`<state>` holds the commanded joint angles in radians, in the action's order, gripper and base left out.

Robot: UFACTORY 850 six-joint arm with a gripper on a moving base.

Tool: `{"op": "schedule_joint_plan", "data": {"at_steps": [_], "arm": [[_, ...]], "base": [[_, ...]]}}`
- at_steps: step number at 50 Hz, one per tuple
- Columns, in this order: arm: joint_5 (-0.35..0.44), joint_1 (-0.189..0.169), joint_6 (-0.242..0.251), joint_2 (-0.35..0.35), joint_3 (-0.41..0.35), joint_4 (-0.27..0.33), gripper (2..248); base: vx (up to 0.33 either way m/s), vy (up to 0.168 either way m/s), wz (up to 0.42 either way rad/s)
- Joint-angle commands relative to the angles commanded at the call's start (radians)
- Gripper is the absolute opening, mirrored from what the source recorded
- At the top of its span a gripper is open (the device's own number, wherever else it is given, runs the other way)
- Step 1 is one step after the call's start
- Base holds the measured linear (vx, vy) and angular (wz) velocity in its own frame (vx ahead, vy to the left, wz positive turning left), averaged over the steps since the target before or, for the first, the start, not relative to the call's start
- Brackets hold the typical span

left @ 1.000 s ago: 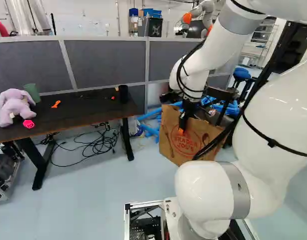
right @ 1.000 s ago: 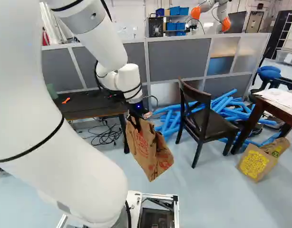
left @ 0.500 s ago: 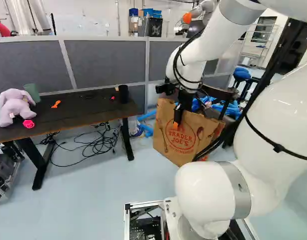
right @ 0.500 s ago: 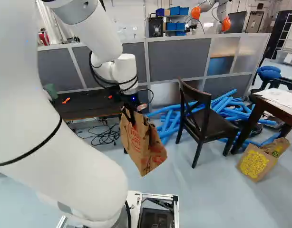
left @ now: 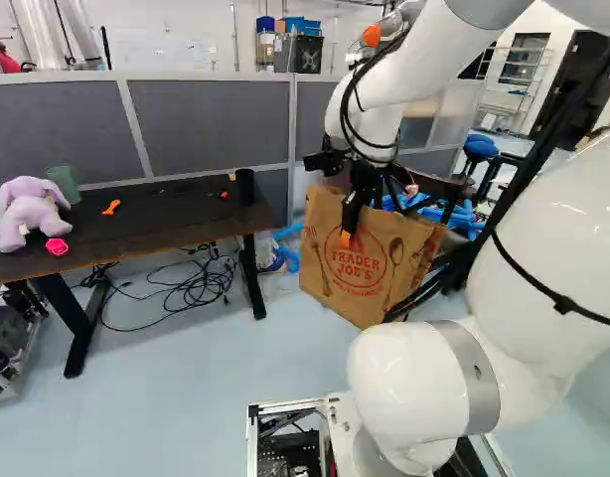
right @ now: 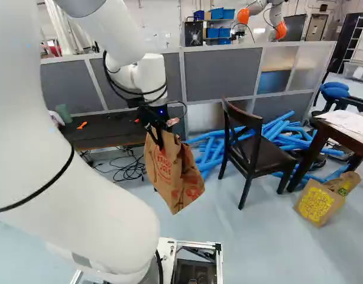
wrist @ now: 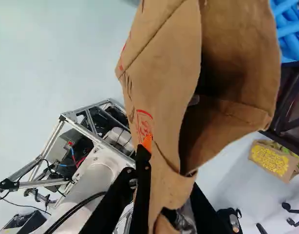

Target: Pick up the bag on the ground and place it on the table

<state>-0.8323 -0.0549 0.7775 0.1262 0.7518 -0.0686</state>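
Observation:
In the left base view my gripper is shut on the upper wall of the brown paper bag, one orange fingertip showing on the printed face. The bag hangs tilted above the floor, right of the dark table. The right base view shows the bag beyond my arm, beside the table's near end. From the wrist, the gripper has one finger along the bag's outside; the other is partly hidden by the paper. The bag's mouth gapes ahead of the fingers.
A purple plush toy, green cup and black cup stand on the table; cables lie beneath. A dark chair, blue tubes and another bag are farther right. Another robot stands behind the partition.
The arm has carried the bag leftward toward the table and slightly upward, the grip staying shut. The bag's printed face has turned more into the left base view. The base has not moved.

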Motion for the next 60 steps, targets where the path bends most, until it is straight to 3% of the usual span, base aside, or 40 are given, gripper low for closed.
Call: {"op": "schedule_joint_plan", "data": {"at_steps": [30, 60], "arm": [[-0.010, 0.022, 0.000, 0.035, 0.073, 0.003, 21], [-0.178, 0.044, 0.000, 0.027, 0.181, 0.003, 21]], "base": [[0.000, 0.000, 0.000], [0.000, 0.000, 0.000]]}}
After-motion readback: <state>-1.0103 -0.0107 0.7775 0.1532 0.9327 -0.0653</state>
